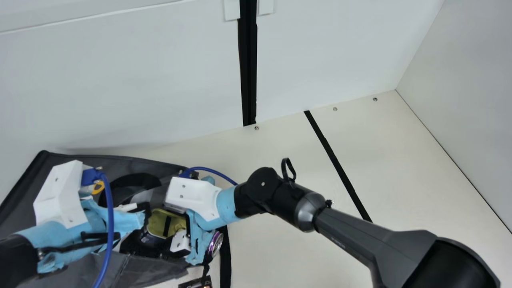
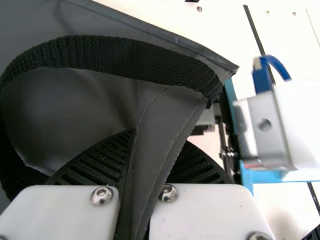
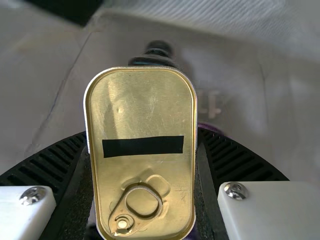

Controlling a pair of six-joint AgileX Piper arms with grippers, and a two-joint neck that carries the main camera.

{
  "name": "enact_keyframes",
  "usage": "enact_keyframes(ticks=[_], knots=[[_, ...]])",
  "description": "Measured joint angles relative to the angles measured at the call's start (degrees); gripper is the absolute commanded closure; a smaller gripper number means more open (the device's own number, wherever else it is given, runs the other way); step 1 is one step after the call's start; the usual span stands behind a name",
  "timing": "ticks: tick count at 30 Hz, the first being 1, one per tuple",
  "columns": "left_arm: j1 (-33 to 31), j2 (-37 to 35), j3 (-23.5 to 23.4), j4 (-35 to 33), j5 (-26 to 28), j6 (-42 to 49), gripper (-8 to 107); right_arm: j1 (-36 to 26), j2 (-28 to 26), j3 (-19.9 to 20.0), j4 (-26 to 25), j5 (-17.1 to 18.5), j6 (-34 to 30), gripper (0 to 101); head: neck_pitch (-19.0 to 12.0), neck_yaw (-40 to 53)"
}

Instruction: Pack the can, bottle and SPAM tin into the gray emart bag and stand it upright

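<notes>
Tin in the right gripper, lid up, at the bag's mouth

The SPAM tin (image 1: 164, 222) sits between the 2 fingers of my right gripper (image 1: 170, 227), which is closed on its sides at the opening of the gray bag (image 1: 94, 162). In the main view its gold lid faces up toward the camera and its long axis runs roughly left to right, with the short black strip lying across it. In the right wrist view the pull ring (image 3: 142, 205) is at the end nearer the gripper's base, and the long axis passes between the fingers, parallel to neither pad's ribs.

My left gripper (image 1: 140, 218) pinches a fold of the bag's fabric, just beside the black handle (image 2: 130, 57).

A purple-rimmed can (image 1: 216, 243) is beside my right gripper, its round end turned toward the main view's right; whether it is inside the bag, I cannot tell. Beyond the tin, a dark ridged cap (image 3: 158, 49) shows against the bag's lining.
</notes>
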Motion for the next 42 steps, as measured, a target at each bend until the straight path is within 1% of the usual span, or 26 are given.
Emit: enact_keyframes(ticks=[4, 10, 16, 24, 38, 39, 42], knots=[[0.00, 0.00, 0.00, 0.00, 0.00, 0.00, 107, 0.27, 1.38, -1.82, -0.43, -0.34, 0.99, 101, 0.00, 0.09], [0.00, 0.00, 0.00, 0.00, 0.00, 0.00, 107, 0.52, 2.64, -3.50, -0.49, -0.71, 1.58, 101, 0.00, 0.09], [0.00, 0.00, 0.00, 0.00, 0.00, 0.00, 107, 0.68, 3.39, -4.44, -0.02, -0.99, 2.11, 81, 0.00, 0.00], [0.00, 0.00, 0.00, 0.00, 0.00, 0.00, 107, 1.01, 3.52, -4.74, 0.80, -1.58, 2.75, 55, 0.00, 0.09], [0.00, 0.00, 0.00, 0.00, 0.00, 0.00, 107, 0.95, 2.32, -3.06, 2.13, -2.00, 3.32, 8, 0.00, 0.00], [0.00, 0.00, 0.00, 0.00, 0.00, 0.00, 107, 0.95, 2.27, -2.97, 2.06, -1.93, 3.32, 6, 0.00, 0.09], [0.00, 0.00, 0.00, 0.00, 0.00, 0.00, 107, 0.75, 1.81, -2.44, 2.12, -2.11, 3.32, 6, 0.00, 0.09]])
